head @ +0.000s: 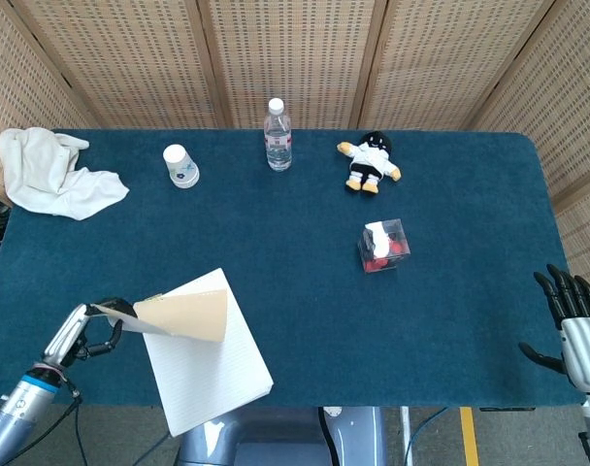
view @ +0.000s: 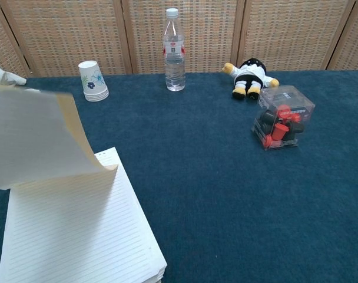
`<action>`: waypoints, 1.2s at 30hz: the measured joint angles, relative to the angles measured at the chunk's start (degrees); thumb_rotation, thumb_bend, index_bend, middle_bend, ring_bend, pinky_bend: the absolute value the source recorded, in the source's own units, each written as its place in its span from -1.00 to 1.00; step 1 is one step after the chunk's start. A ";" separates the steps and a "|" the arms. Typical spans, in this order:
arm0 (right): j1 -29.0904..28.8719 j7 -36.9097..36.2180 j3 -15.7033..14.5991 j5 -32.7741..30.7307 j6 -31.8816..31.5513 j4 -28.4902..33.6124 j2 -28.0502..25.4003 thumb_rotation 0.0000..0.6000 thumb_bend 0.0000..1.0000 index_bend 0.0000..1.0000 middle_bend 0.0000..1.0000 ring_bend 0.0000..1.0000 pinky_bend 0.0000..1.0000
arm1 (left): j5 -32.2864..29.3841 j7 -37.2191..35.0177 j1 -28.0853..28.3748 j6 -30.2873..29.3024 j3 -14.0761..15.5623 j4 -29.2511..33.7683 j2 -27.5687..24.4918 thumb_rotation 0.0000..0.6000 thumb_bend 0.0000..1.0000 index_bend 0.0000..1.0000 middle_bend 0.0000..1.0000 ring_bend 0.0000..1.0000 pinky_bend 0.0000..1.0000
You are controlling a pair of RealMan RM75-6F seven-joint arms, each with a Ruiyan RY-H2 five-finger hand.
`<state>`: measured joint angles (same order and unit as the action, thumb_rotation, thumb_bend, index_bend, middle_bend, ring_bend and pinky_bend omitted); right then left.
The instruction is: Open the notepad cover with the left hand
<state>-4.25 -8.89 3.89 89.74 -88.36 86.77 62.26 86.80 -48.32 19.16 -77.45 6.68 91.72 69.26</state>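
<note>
The notepad [head: 206,369] lies skewed at the table's front left, its lined white pages [view: 73,236] showing. Its tan cover [head: 183,314] is lifted high off the pages, still joined at the pad's top edge. My left hand [head: 81,329] pinches the cover's free edge at the far left in the head view. In the chest view the raised cover [view: 35,141] fills the left side and hides that hand. My right hand [head: 571,320] hovers open at the table's front right corner, fingers spread, holding nothing.
Along the back stand a water bottle [head: 278,136], a paper cup stack [head: 181,166] and a plush toy [head: 370,162]. A white cloth [head: 50,173] lies at the back left. A clear box of red and black parts [head: 383,246] sits right of centre. The pad overhangs the front edge.
</note>
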 measured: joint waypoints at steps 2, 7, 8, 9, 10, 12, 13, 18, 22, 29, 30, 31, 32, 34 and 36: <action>-0.03 0.09 -0.08 0.11 0.04 -0.01 0.05 1.00 -1.00 -1.00 -1.00 -1.00 -1.00 | -4.30 -2.63 0.39 1.78 -2.45 1.41 -0.39 1.00 0.25 0.61 -0.04 -0.27 -0.23; -0.07 0.23 -0.14 0.10 0.16 0.04 0.14 1.00 -1.00 -1.00 -1.00 -1.00 -1.00 | -16.93 -5.59 2.98 9.26 -10.22 2.46 -0.84 1.00 0.24 0.59 -0.07 -0.27 -0.24; -0.06 0.23 -0.09 0.06 0.09 0.09 0.12 1.00 -1.00 -1.00 -1.00 -1.00 -1.00 | -19.07 -5.59 3.55 10.60 -11.51 2.30 -0.81 1.00 0.24 0.59 -0.09 -0.27 -0.25; -0.06 0.21 -0.07 0.01 0.08 0.10 0.10 1.00 -1.00 -1.00 -1.00 -1.00 -1.00 | -21.84 -5.27 4.33 12.30 -13.07 1.94 -0.69 1.00 0.24 0.59 -0.09 -0.27 -0.25; -0.07 0.20 -0.06 -0.04 0.12 0.09 0.09 1.00 -1.00 -1.00 -1.00 -1.00 -1.00 | -23.85 -4.80 4.91 13.57 -14.13 1.56 -0.56 1.00 0.24 0.58 -0.10 -0.27 -0.26; -0.12 0.10 -0.04 -0.25 0.39 0.02 0.10 1.00 -1.00 -1.00 -1.00 -1.00 -1.00 | -28.44 -3.49 6.23 16.69 -16.29 0.32 -0.16 1.00 0.24 0.56 -0.13 -0.27 -0.26; -0.16 0.05 -0.04 -0.35 0.55 -0.03 0.11 1.00 -1.00 -1.00 -1.00 -1.00 -1.00 | -30.39 -2.88 6.78 18.04 -17.13 -0.38 0.06 1.00 0.24 0.53 -0.15 -0.27 -0.27; -0.39 0.10 -0.09 -0.59 1.15 -0.32 0.25 1.00 -1.00 -1.00 -1.00 -1.00 -1.00 | -39.49 0.36 9.42 23.80 -21.90 -6.35 2.43 1.00 0.18 0.09 -0.70 -0.70 -0.55; -0.48 0.23 -0.12 -0.69 1.39 -0.41 0.37 1.00 -1.00 -1.00 -1.00 -1.00 -1.00 | -40.45 0.89 10.41 28.11 -23.84 -9.97 3.42 1.00 -0.19 -0.88 -1.00 -1.00 -0.99; -0.50 0.44 -0.10 -0.86 1.47 -0.44 0.45 1.00 -1.00 -1.00 -1.00 -1.00 -1.00 | -37.03 -1.11 9.85 31.74 -25.75 -14.24 4.33 1.00 -0.97 -1.00 -1.00 -1.00 -1.00; -0.50 0.45 -0.12 -0.84 1.48 -0.43 0.45 1.00 -1.00 -1.00 -1.00 -1.00 -1.00 | -36.24 -1.51 9.42 31.02 -25.99 -14.57 4.50 1.00 -0.98 -1.00 -1.00 -1.00 -1.00; -0.51 0.47 -0.12 -0.83 1.49 -0.42 0.46 1.00 -1.00 -1.00 -1.00 -1.00 -1.00 | -35.66 -1.75 9.06 30.31 -26.15 -14.79 4.62 1.00 -0.98 -1.00 -1.00 -1.00 -1.00; -0.52 0.48 -0.14 -0.80 1.49 -0.39 0.46 1.00 -1.00 -1.00 -1.00 -1.00 -1.00 | -35.03 -1.98 8.66 29.48 -26.31 -14.96 4.70 1.00 -0.98 -1.00 -1.00 -1.00 -1.00; -0.50 0.50 -0.18 -0.71 1.44 -0.35 0.44 1.00 -1.00 -1.00 -1.00 -1.00 -1.00 | -33.30 -2.69 7.45 27.25 -26.73 -15.09 4.68 1.00 -0.98 -1.00 -1.00 -1.00 -1.00; -0.46 0.51 -0.21 -0.57 1.27 -0.26 0.40 1.00 -1.00 -1.00 -1.00 -1.00 -1.00 | -31.38 -3.33 6.06 24.82 -27.12 -14.83 4.17 1.00 -0.97 -1.00 -1.00 -1.00 -1.00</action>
<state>-4.71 -8.37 3.68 89.16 -87.10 86.52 62.66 55.42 -51.65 25.22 -52.64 -20.44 76.89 73.43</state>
